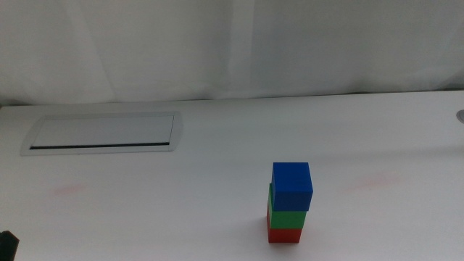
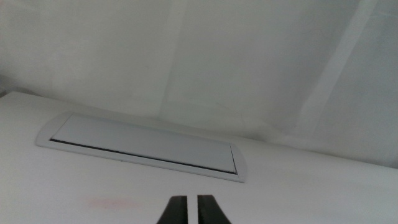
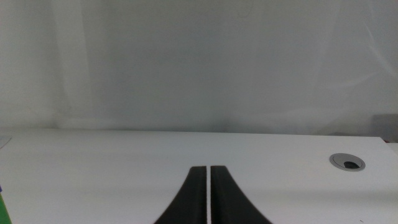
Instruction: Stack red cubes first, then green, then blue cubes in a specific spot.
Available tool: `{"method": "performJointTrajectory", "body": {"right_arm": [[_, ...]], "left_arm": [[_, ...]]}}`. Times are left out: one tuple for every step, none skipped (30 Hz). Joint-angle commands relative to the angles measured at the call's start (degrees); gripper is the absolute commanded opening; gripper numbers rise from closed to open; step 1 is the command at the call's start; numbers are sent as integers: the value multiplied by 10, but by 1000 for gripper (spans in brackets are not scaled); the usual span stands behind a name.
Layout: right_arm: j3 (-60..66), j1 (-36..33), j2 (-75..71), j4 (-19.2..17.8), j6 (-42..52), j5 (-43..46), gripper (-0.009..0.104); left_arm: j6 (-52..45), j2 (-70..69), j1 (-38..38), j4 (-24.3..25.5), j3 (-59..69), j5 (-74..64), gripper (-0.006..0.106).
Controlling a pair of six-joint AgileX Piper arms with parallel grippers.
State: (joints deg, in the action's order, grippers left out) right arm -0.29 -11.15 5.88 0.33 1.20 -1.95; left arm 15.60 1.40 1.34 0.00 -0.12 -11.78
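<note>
We see the three cubes standing as one tower on the white table (image 1: 217, 217), toward the near right of the middle view. The red cube (image 1: 284, 235) sits at the base on the bare tabletop, the green cube (image 1: 285, 214) rests on it, and the blue cube (image 1: 292, 185) crowns the pile, turned slightly so that it overhangs the green one a little. Nothing touches the tower.

Well apart from it, at the far left, lies the silver-framed panel (image 1: 104, 133) with its dark slot; we cannot see whether anything is inside it.

Both arms are pulled back. The left gripper (image 2: 189, 211) points toward the panel, its jaws pressed nearly together with only a thin gap and nothing between them. The right gripper (image 3: 208, 199) faces the far edge of the table and the white curtain (image 3: 199, 62), jaws likewise closed on nothing; a small round grommet (image 3: 347, 162) lies off to one side. Neither gripper is near the cubes.
</note>
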Motion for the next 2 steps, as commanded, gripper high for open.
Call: {"method": "performJointTrajectory", "body": {"right_arm": [[24,3,-3,-3,3,6,-3],[24,3,-3,-3,3,6,-3]], "left_arm": [[3,3,-1,-4,22,0,-3],[3,3,-1,-4,22,0,-3]]}}
